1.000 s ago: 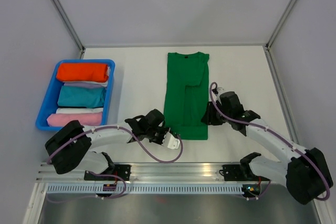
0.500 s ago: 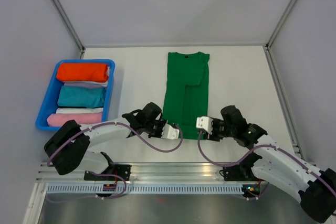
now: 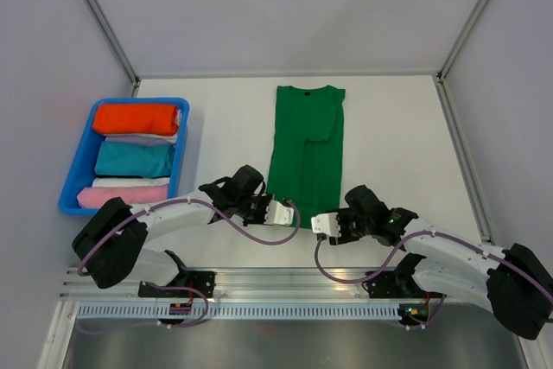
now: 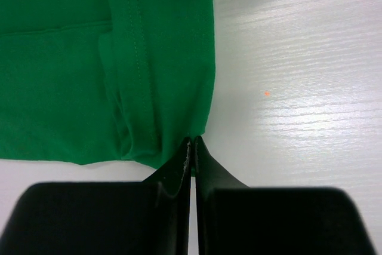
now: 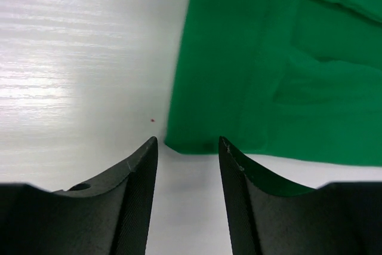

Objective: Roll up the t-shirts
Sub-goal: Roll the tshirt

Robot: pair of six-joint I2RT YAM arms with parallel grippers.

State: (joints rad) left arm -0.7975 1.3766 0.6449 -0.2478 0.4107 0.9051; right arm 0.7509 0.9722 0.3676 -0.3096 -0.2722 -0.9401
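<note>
The emerald-green t-shirt (image 3: 307, 144) lies flat at the table's centre, folded lengthwise into a narrow strip with its collar at the far end. My left gripper (image 3: 271, 207) is at the near left hem corner. In the left wrist view its jaws (image 4: 192, 140) are pressed together on the edge of that corner of the t-shirt (image 4: 89, 58). My right gripper (image 3: 333, 216) sits at the near right hem corner. Its jaws (image 5: 188, 141) stand open, and the corner of the t-shirt (image 5: 286, 58) lies just ahead of the tips, between them, untouched.
A blue bin (image 3: 183, 155) stands at the left, holding an orange-red bundle (image 3: 136, 118), a teal bundle (image 3: 134, 159) and a pink one (image 3: 121, 194). Grey walls enclose the table on three sides. A metal rail (image 3: 285, 283) runs along the near edge.
My left gripper has closed on the hem corner. My right arm has swung from the shirt's right edge down to the near right corner, with its jaws opened wider.
</note>
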